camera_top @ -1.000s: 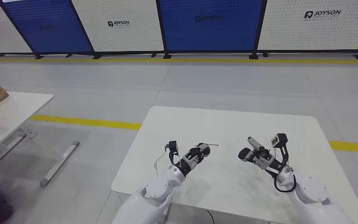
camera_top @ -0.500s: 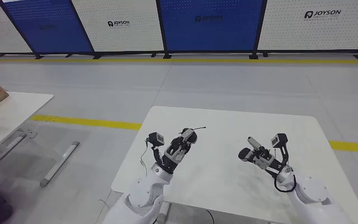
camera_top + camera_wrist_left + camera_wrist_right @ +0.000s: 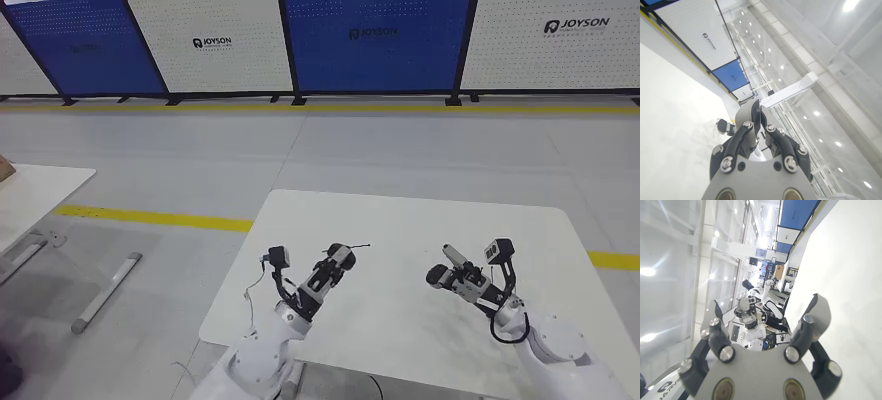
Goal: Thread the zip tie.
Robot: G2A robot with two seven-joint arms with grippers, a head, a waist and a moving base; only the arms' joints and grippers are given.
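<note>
The zip tie (image 3: 358,245) is a thin dark strip pinched in the left hand (image 3: 342,252), its free end jutting out past the fingertips above the white bench (image 3: 420,212). In the left wrist view the strip (image 3: 760,117) sits edge-on between the two ribbed pads (image 3: 755,113), which are pressed together on it. The left hand is lifted off the bench near its front edge. The right hand (image 3: 443,266) hangs well apart on the other side, its fingers (image 3: 817,306) spread wide and holding nothing.
</note>
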